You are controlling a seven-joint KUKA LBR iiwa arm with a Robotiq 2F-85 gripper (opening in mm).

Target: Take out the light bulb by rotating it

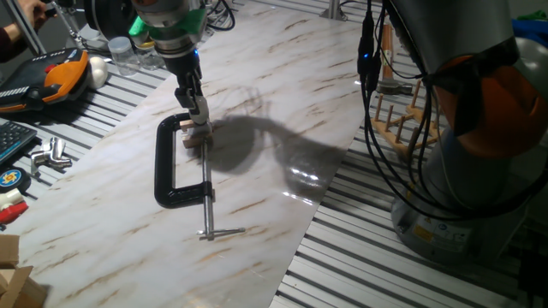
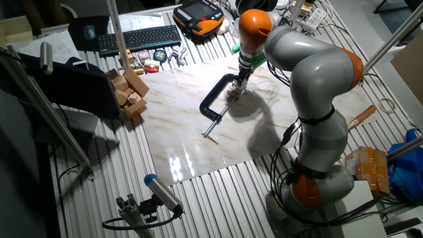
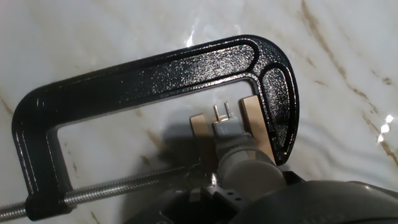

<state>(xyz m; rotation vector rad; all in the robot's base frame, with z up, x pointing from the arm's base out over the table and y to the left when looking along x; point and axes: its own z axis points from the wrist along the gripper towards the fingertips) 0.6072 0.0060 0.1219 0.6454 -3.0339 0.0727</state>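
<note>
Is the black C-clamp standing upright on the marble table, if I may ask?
No, the C-clamp lies flat on the table, its screw handle resting on the surface.

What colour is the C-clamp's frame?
Glossy black C-clamp, with a bare silvery screw; the hand view shows it best.

We see the marble-patterned counter (image 1: pixel 257 171) from near on one side and from high, farther off; our hand view looks straight down, close, sharing the black metal C-clamp (image 3: pixel 155 81).

Glossy marble board (image 1: pixel 257 77) on slatted table (image 2: pixel 218 198)
</note>
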